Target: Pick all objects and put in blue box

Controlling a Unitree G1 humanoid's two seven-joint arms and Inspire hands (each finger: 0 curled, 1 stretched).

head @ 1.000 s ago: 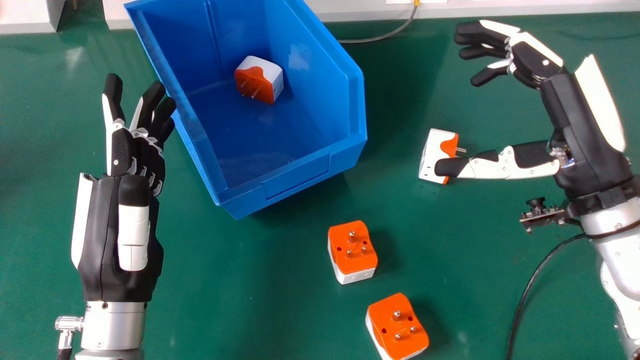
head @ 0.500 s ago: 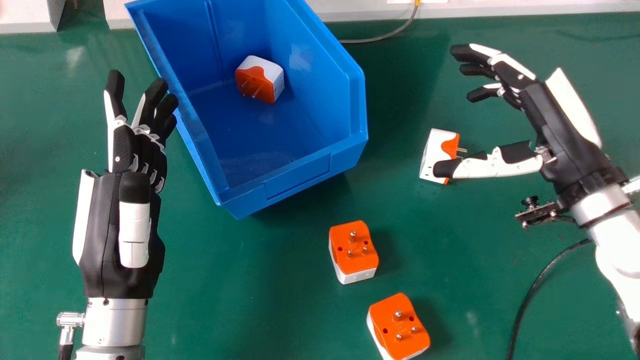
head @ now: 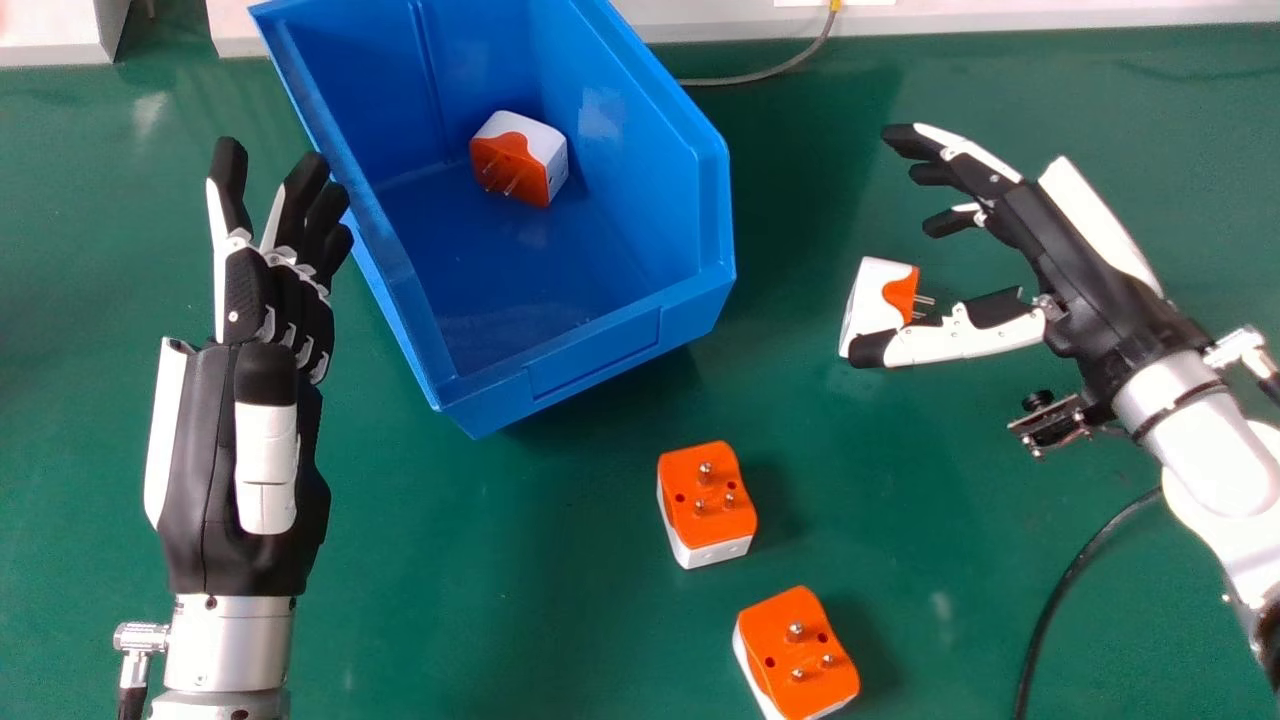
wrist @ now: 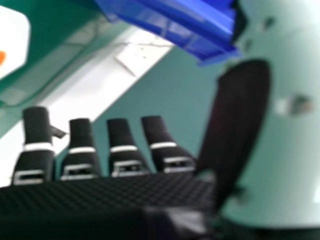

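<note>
In the head view the right hand (head: 1040,225) is open around the white and orange adapter (head: 877,303), its thumb over the adapter's near end and its fingers beyond the far side. The right hand (wrist: 105,197) also shows in the right hand view, near part of a white adapter (wrist: 11,42) and the blue box (wrist: 185,25). My left hand (head: 275,300) is open and empty beside the left wall of the blue box (head: 590,365). One adapter (head: 519,158) lies inside the box. Two more, an adapter (head: 706,504) and another adapter (head: 797,655), stand pins up on the table.
The green table (head: 480,600) extends under everything. A thin grey cable (head: 760,76) lies behind the box, near the pale ledge (head: 1000,14) at the back. A black cable (head: 1060,590) curves below the right forearm.
The right hand has moved toward the robot and to the left, its fingers now lower in the head view and nearer the adapter. The left hand has barely shifted.
</note>
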